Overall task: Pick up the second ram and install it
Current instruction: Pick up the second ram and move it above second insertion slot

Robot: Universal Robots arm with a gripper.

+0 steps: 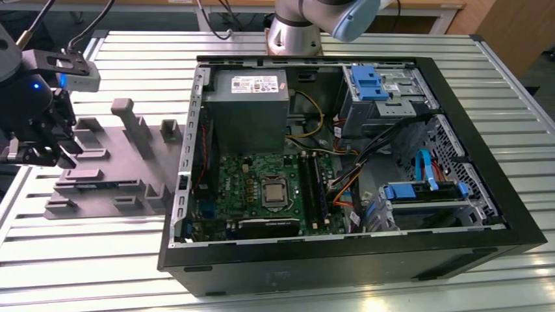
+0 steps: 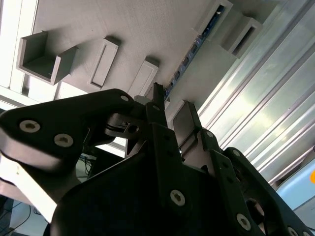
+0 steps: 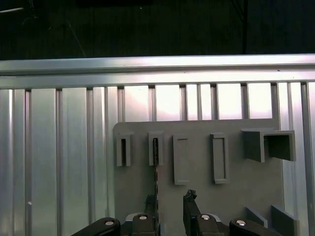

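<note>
**A:** Exterior view first: where's the gripper [image 1: 52,153]?

**B:** Over the grey fixture plate [image 1: 117,170], at the plate's side away from the open computer case [image 1: 347,263]. I'd guess it is there because the plate's blocks keep parts upright for grasping.

**A:** Second wrist view?

**B:** The second ram [image 2: 190,54] stands on edge in the plate's slotted blocks, a thin dark strip with bluish glints. The black bolted fingers [image 2: 158,113] are spread, one on each side of its near end. Contact I can't tell.

**A:** First wrist view?

**B:** Edge-on, the ram is a hairline leaving a matte plastic block. The fingers stand apart astride it, with the ribbed aluminium table [image 3: 59,147] beyond the plate.
</note>
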